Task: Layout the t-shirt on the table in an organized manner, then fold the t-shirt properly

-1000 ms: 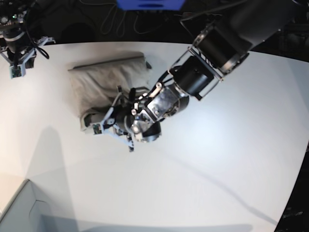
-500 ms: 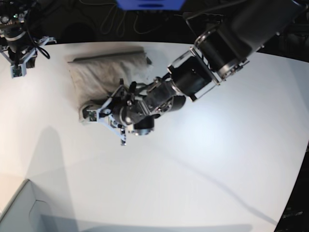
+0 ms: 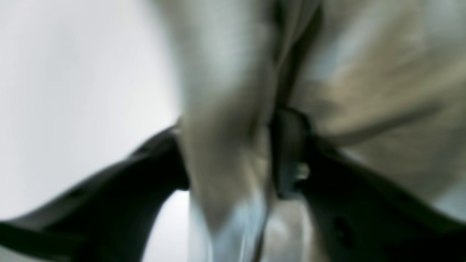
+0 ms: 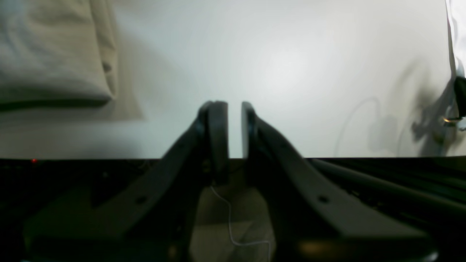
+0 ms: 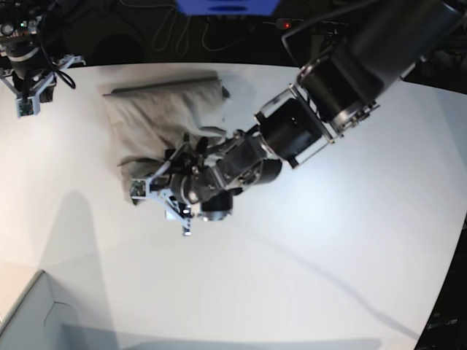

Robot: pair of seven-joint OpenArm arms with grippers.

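Table (image 5: 328,240) takes up most of the view, white & bare up front. Shirt (image 5: 157,120) sits bunched at far left, partly folded, near edge lifted. Left claw (image 5: 162,191) is opening around a fold of cloth w/ fabric between fingers (image 3: 291,153). Right claw (image 4: 235,127) is parked at far corner, nearly closed, holding nothing. Risk: one-point grip drags the whole stack, so layers bunch or slip out.
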